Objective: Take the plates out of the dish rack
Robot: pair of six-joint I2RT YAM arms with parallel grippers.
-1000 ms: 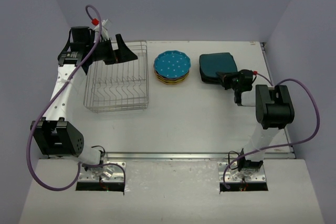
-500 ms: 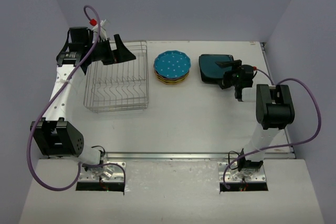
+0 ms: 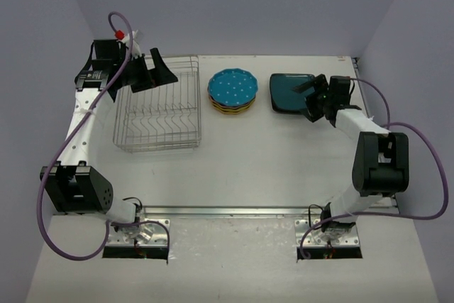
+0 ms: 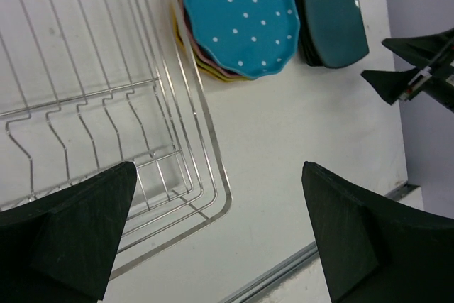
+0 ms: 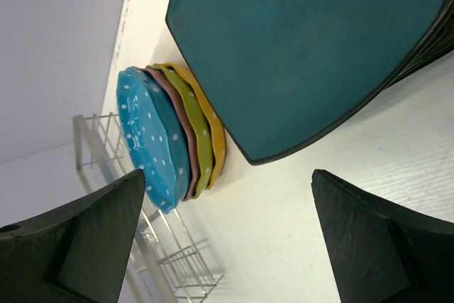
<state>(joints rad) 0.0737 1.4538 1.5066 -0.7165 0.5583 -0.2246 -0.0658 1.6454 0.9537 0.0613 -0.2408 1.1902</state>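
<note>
The silver wire dish rack (image 3: 157,148) stands at the left with no plates between its tines; its corner shows in the left wrist view (image 4: 213,168). A stack of round scalloped plates, dotted blue on top (image 3: 233,89) (image 4: 241,15) (image 5: 152,150), lies on the table right of the rack. Further right lies a stack of squarish plates with a dark teal one on top (image 3: 289,91) (image 4: 332,15) (image 5: 305,47). My left gripper (image 3: 151,71) (image 4: 217,175) hangs open above the rack's far side. My right gripper (image 3: 305,102) (image 5: 228,175) is open and empty at the teal stack's near right edge.
The two plate stacks sit close together along the far side of the white table (image 3: 255,161). A metal strip (image 3: 248,211) marks the table's near edge. Purple cables loop beside both arms. Walls close in on the left, right and back.
My right gripper has opened, released the teal plate onto its stack, and its wrist has swung up and to the right. My left gripper shifted slightly left, still open.
</note>
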